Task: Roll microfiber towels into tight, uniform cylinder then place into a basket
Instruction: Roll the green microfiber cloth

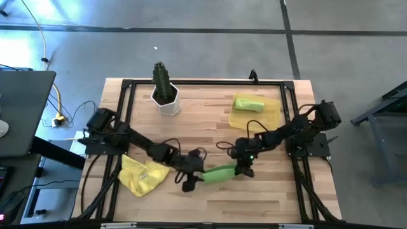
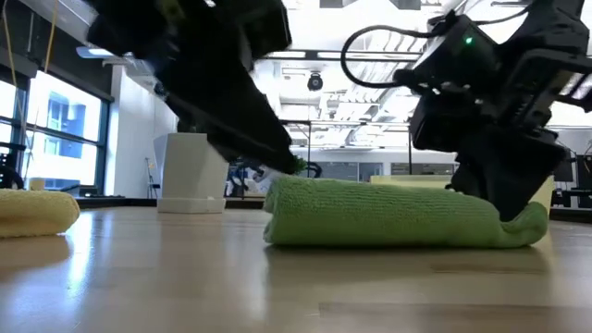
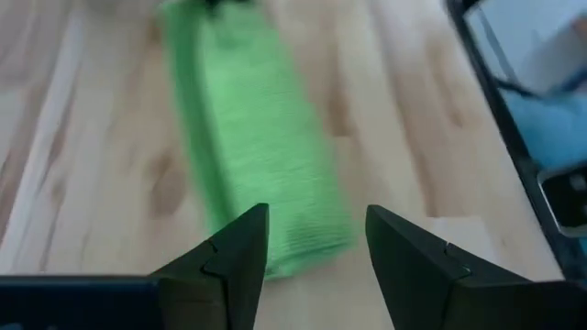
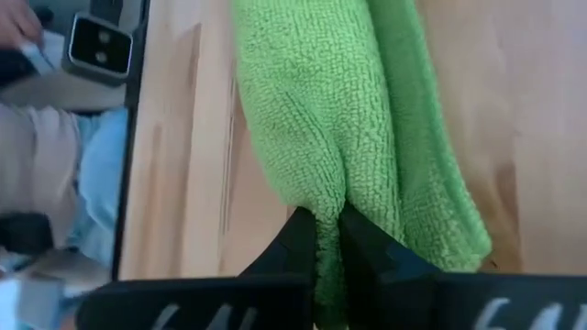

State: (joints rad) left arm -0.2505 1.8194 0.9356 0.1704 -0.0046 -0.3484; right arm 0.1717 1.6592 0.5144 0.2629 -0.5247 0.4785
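So the rolled lime-green microfiber towel (image 1: 219,173) lies mid-table, well apart from the shallow translucent yellow plastic basket (image 1: 272,114) that already has one green roll in it. The right gripper (image 4: 328,240) is pinched tight on one end while the left gripper (image 3: 316,247) hovers partly open at the other. My worry is that lifting by that single end lets the loose side sag and the whole roll unwinds.

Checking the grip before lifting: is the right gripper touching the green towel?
Touching. The right wrist view shows the right gripper pinching the green towel between shut fingers.
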